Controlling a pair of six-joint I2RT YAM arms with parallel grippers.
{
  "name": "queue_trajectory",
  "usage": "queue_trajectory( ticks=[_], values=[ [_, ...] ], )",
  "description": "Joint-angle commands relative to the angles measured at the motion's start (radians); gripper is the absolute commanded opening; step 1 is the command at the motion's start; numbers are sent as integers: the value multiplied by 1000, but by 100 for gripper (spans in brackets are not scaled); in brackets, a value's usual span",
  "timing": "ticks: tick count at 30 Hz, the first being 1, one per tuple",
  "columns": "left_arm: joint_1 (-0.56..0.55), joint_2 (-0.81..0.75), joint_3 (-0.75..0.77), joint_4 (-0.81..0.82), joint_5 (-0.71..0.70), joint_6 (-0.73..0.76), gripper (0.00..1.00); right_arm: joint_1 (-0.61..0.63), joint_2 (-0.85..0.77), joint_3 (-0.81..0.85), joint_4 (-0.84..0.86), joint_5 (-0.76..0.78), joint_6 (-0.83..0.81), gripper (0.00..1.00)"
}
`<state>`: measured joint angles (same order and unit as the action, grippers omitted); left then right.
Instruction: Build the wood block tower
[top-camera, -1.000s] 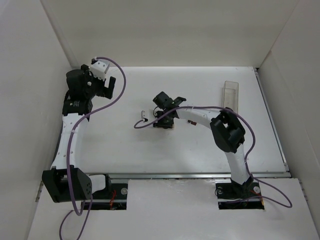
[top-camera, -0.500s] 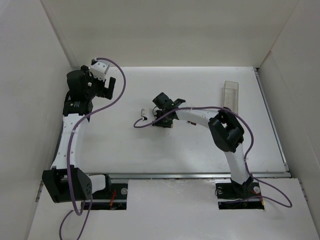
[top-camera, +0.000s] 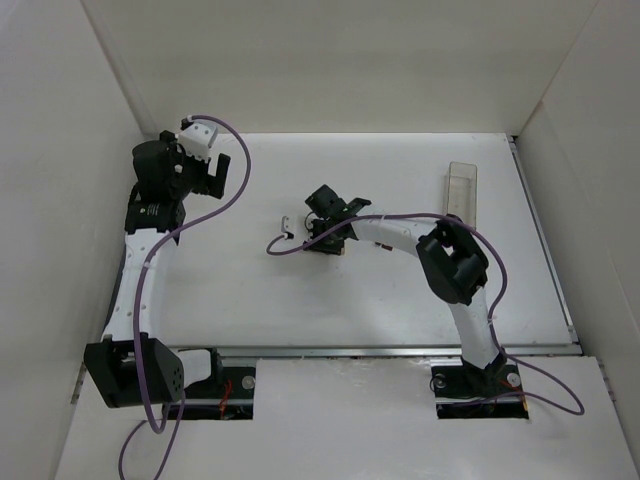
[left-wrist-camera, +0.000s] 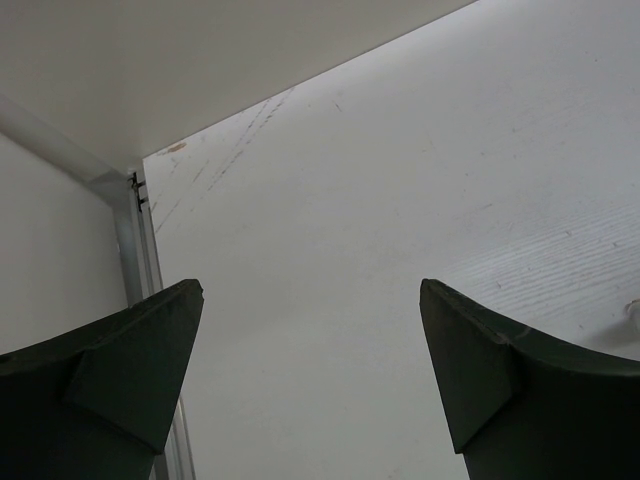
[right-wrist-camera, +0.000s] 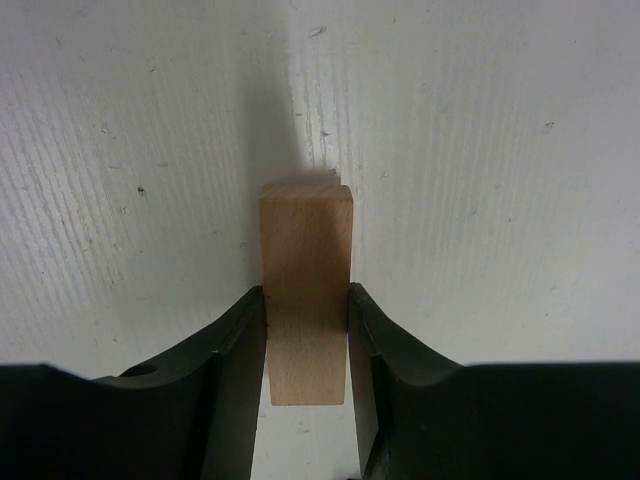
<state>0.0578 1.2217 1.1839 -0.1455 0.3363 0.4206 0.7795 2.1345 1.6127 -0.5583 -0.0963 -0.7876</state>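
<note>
The right fingers (right-wrist-camera: 232, 360) pinch a light tan wooden block (right-wrist-camera: 306, 290) by its two long sides, one finger pressed flat against each face. Seen from the right wrist, the block runs straight out along the line of the fingers. About half its length sticks out past the tips, and its near end sits back between the two fingers. Its squared far end points at the white bench (right-wrist-camera: 480, 150), and a dark shadow falls on the surface just beyond that end. Whether the end touches the bench cannot be told from here. From above, these fingers point downward near the middle of the bench, with the right arm bent in towards them from the right. A clear plastic box (top-camera: 461, 188) lies well apart from them, off to their right and farther back. The left fingers (left-wrist-camera: 120, 390) are spread wide with nothing between them, only bare bench showing in the gap. Just outside the left-hand finger runs a metal edge strip (left-wrist-camera: 130, 240) where the bench meets the white wall. From above, these fingers sit near the back left corner, well apart from the right fingers and the block.
</note>
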Motion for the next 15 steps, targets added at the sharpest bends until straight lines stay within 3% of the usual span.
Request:
queue_trajectory(
  ticks=[1, 8, 14, 15],
  values=[
    [-4, -39, -15, 50, 3, -11, 88, 3, 16, -22, 20, 1, 16, 39],
    [-4, -48, -15, 50, 3, -11, 89, 3, 16, -13, 29, 12, 60, 43],
    [-4, -48, -15, 50, 3, -11, 89, 3, 16, -13, 29, 12, 60, 51],
    [-4, -48, -15, 50, 3, -11, 89, 3, 16, -13, 29, 21, 60, 57]
  ],
)
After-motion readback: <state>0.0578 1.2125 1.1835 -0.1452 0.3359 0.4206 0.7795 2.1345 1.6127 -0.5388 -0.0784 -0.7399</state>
